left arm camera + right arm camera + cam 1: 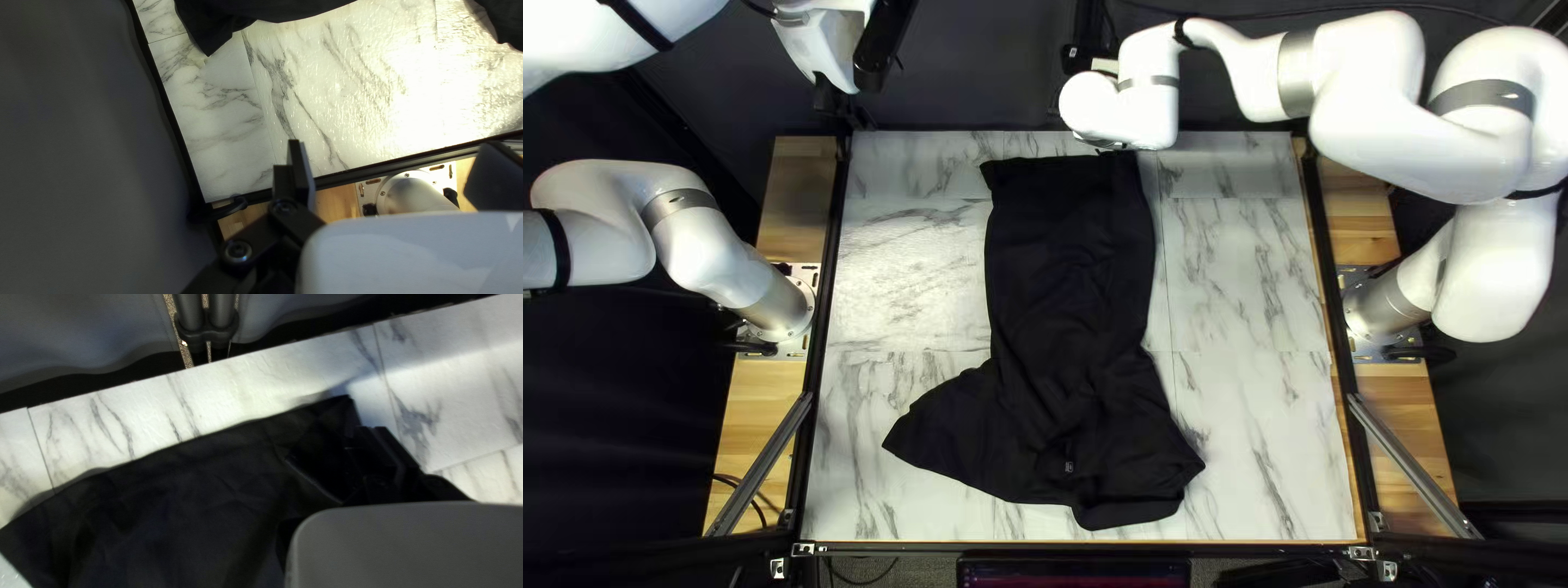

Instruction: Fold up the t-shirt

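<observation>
White above black, the left end effector (839, 106) hangs at the upper left of the top left view, its fingers wide apart. Marbled table (1241, 272) gives room down both sides of the black t-shirt (1067, 272), which lies lengthwise in the centre, spreading toward the near edge. Upper centre, the right end effector (1116, 148) pinches the t-shirt's far edge near its right corner.
</observation>
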Robot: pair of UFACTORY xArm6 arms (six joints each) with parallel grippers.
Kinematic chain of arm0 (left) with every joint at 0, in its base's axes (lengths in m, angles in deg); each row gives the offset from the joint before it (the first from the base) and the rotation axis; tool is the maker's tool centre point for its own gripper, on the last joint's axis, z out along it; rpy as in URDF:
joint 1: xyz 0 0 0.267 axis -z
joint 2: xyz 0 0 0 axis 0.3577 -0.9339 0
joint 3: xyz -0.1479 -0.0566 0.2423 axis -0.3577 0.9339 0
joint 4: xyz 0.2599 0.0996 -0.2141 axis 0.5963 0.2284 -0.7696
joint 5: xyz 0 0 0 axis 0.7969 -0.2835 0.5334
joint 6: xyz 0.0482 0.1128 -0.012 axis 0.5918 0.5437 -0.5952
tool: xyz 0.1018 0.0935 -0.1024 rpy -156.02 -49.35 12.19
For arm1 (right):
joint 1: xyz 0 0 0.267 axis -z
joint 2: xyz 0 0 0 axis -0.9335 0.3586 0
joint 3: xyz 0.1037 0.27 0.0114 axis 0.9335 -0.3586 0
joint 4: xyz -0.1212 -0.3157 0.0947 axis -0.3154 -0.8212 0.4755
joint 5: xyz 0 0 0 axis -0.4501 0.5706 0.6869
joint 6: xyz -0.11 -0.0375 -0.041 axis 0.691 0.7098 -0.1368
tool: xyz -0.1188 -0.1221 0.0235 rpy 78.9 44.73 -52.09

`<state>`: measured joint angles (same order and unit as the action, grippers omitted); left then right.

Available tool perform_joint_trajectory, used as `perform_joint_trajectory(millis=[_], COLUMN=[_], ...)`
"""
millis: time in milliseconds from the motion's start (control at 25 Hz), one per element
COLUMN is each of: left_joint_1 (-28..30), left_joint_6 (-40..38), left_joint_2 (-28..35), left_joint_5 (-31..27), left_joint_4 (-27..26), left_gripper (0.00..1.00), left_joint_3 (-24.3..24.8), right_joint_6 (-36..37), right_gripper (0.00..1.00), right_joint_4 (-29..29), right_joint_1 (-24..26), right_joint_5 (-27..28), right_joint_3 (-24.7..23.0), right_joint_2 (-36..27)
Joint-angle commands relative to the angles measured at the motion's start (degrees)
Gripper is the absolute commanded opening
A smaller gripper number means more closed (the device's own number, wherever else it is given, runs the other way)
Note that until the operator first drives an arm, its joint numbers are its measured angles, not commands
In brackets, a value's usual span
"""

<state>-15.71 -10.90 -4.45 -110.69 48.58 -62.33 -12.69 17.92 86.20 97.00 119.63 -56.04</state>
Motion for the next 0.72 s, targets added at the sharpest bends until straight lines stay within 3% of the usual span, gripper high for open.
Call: perform_joint_trajectory(millis=[40, 320, 720], left_joint_1=[0.0, 0.0, 0.0], left_joint_6=[0.0, 0.0, 0.0], left_joint_2=[0.0, 0.0, 0.0], left_joint_5=[0.0, 0.0, 0.0], left_joint_4=[0.0, 0.0, 0.0], left_gripper=[1.0, 1.0, 1.0], left_joint_3=[0.0, 0.0, 0.0], right_joint_6=[0.0, 0.0, 1.5], right_gripper=[0.0, 0.0, 0.0], right_joint_4=[-0.4, -0.4, 0.6], right_joint_1=[-0.5, 0.1, 2.3], right_joint_5=[1.3, 1.1, -1.7], right_joint_3=[1.1, 3.3, 7.7], right_joint_2=[-0.7, 1.0, 8.4])
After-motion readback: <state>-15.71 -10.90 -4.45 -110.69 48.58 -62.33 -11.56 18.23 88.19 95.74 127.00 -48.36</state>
